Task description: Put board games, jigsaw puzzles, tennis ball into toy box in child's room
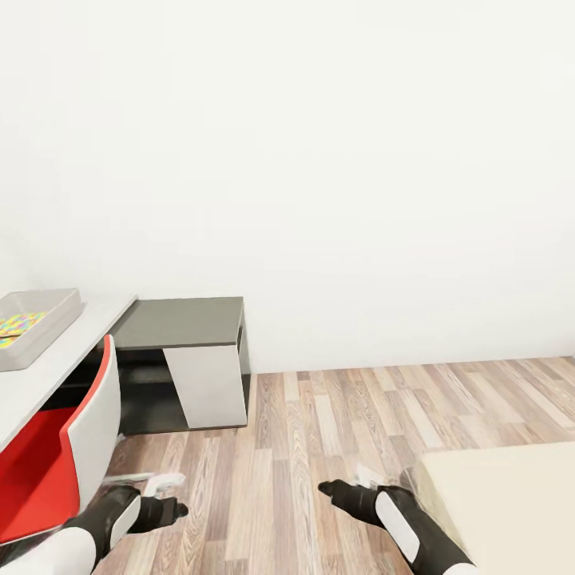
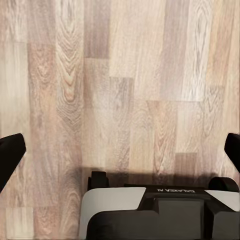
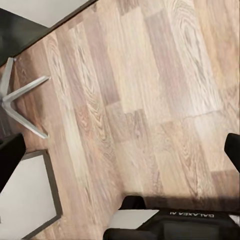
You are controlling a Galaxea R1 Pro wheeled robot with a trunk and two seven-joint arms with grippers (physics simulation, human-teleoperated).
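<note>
light: bright, even, diffuse | wall: washed near-white, almost featureless | shadows: soft dark patch on wood floor just beside the wrist mount; faint under grey unit | blur: slight softness in head view | glare: none

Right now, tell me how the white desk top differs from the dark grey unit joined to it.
The white desk top is pale and sits higher; the dark grey unit is lower and medium olive-grey on top. The desk top carries a light grey bin with a colourful puzzle pattern inside; the unit fronts a pale slanted panel. Both are flat-topped and stand against the white wall.
</note>
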